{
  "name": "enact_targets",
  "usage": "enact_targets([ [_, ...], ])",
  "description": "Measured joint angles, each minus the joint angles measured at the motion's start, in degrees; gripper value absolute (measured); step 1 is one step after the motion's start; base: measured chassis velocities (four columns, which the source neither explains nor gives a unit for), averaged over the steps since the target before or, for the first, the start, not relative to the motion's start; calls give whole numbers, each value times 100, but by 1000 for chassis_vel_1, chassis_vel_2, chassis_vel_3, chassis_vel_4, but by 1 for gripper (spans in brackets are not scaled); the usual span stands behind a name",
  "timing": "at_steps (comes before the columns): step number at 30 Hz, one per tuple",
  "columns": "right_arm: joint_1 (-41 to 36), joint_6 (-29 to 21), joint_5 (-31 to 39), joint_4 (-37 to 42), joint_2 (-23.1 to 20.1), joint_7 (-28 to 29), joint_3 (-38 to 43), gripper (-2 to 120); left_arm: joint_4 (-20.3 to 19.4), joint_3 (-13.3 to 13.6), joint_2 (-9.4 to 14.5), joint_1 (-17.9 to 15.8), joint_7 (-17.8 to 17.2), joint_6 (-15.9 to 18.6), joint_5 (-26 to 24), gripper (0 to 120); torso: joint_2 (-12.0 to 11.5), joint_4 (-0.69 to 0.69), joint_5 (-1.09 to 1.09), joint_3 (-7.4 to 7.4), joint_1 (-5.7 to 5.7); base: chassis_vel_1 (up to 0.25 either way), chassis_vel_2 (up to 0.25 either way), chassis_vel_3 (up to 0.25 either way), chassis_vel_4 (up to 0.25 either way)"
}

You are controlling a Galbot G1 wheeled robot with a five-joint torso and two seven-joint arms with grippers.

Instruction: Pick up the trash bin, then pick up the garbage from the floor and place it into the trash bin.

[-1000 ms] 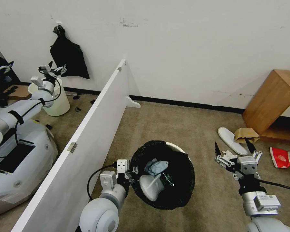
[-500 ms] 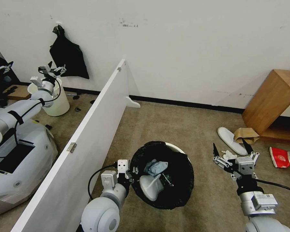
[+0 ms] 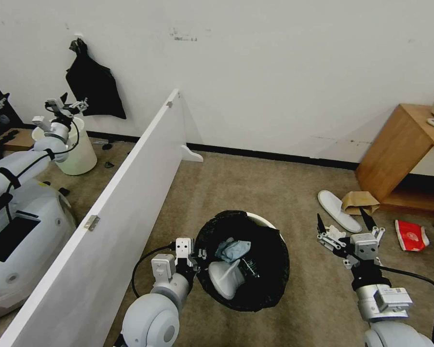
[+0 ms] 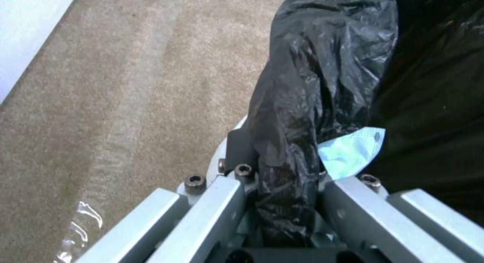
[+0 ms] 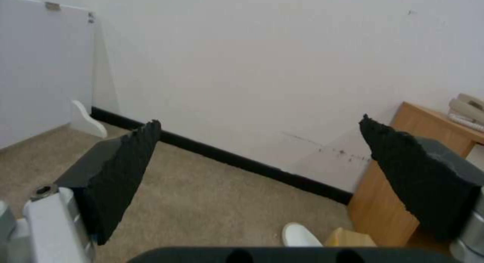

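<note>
The trash bin [image 3: 270, 270], white with a black bag over its rim, tilts low in front of me. My left gripper [image 3: 197, 255] is shut on its left rim. In the left wrist view the black bag [image 4: 302, 104] is pinched in the left gripper [image 4: 285, 202]. A blue face mask and a white item [image 3: 225, 278] lie inside. My right gripper [image 3: 342, 220] hangs open and holds nothing, with a white tissue [image 3: 333, 232] on the floor below it. Beyond lie a white slipper [image 3: 338, 210], a brown paper bag [image 3: 359, 201] and a red packet [image 3: 410, 235]. In the right wrist view the right gripper [image 5: 259, 142] has its fingers wide apart.
A long white partition board [image 3: 130, 193] runs along my left. Behind it are another robot [image 3: 19, 212], a pale bucket [image 3: 77, 152] and a black bag [image 3: 94, 84] hung on the wall. A wooden cabinet [image 3: 405, 154] stands at right. Bare carpet lies between bin and wall.
The whole picture has slid a little to the left, so the camera has moved. Both grippers and the held bin keep their places in front of me.
</note>
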Motion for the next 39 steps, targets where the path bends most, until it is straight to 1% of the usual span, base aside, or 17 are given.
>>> enact_targets([
  [7,22,8,18,-55,-16,16,-18,100,25,-2,-40,4,-1,-4,7,2,0,0,-1,0,0,0,0,0,0],
  [39,106,-48,50,-160,-2,67,-2,100,90,-6,-67,-45,-5,-6,5,2,-1,0,-1,0,1,0,0,0,0],
])
